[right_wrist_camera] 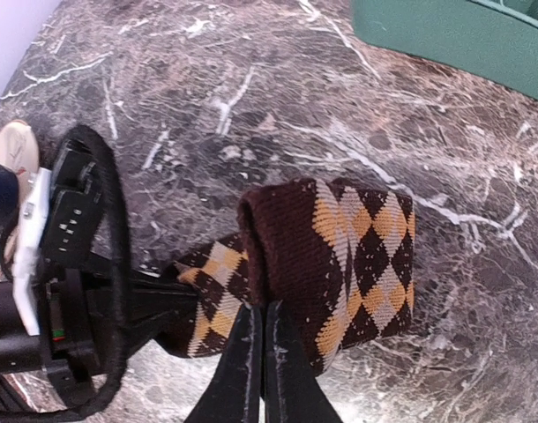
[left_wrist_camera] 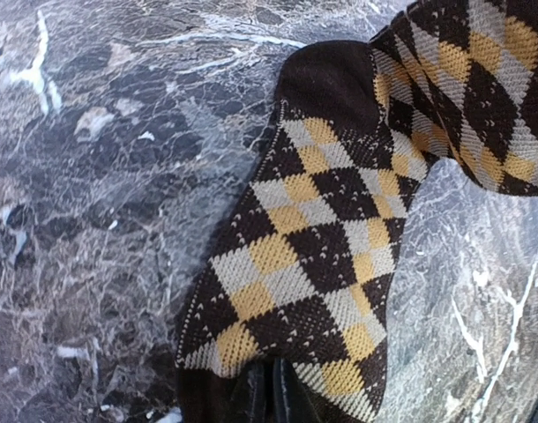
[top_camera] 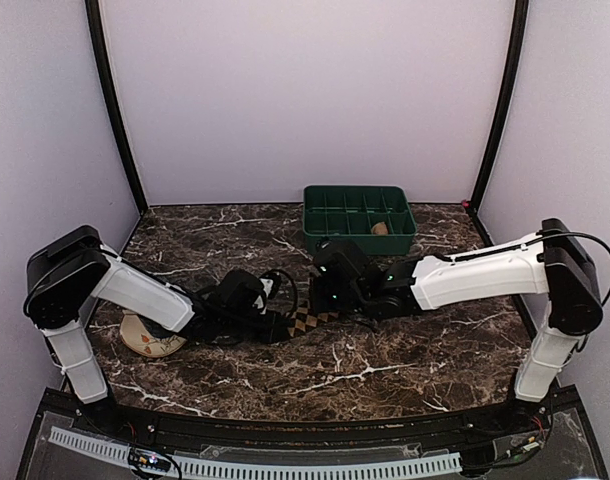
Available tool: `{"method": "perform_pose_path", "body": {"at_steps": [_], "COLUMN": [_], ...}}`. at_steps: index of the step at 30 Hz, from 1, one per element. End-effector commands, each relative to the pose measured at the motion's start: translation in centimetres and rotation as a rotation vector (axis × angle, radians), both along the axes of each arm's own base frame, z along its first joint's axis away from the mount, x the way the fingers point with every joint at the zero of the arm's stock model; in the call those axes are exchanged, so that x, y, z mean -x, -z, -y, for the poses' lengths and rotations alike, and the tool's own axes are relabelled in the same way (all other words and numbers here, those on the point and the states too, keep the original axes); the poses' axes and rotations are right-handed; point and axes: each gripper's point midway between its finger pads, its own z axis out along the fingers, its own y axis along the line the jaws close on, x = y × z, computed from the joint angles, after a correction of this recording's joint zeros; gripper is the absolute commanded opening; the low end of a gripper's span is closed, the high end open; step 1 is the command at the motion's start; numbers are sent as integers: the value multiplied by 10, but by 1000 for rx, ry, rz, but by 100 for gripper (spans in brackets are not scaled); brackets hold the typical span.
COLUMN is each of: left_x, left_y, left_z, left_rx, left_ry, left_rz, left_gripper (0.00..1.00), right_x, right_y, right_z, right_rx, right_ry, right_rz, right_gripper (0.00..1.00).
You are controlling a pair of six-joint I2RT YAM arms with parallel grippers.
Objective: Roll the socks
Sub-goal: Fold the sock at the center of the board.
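Centre: L gripper (left_wrist_camera: 271, 366) & R gripper (right_wrist_camera: 258, 315) each clamped shut on diamond-check sock (left_wrist_camera: 313, 256), R at folded end; thin pinch may slip, so fold unrolls

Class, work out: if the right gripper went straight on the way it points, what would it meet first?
The right gripper would meet the diamond-check sock, folded right at its tip; depth beyond is unclear.

No readable text, labels, brands or numbers anywhere. Orange marks on the round dish (top_camera: 150, 343) near the counter's (top_camera: 385, 375) left edge are too small to read.
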Motion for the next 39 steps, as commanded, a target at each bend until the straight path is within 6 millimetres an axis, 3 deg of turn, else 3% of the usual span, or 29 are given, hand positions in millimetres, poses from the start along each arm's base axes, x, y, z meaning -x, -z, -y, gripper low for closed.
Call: {"method": "perform_pose_path", "body": {"at_steps": [1,8,24,33,39], "left_x": [22,24,21,20,20], "left_y": [21,24,21,19,20], "left_z": [-14,-15,-25,-29,-31], "left_rx": [23,45,80,82,71], "left_ry": [-5,-8,-45,-59,-64], "left_rz": [-106,-122,-128,-124,-123], "left_gripper": [7,6,4,4,3], "right_x": [1,5,22,28,31], "right_y": [-26,-28,4,33,41], "right_z": [-27,-47,-73,-73,-76], "right_rx": [-89,-93,-114,-90,-99], "right_ry": [-39,-78,-174,-190,-203], "right_rz": [34,31,-56,-105,-118], "right_gripper": [0,0,0,0,0]}}
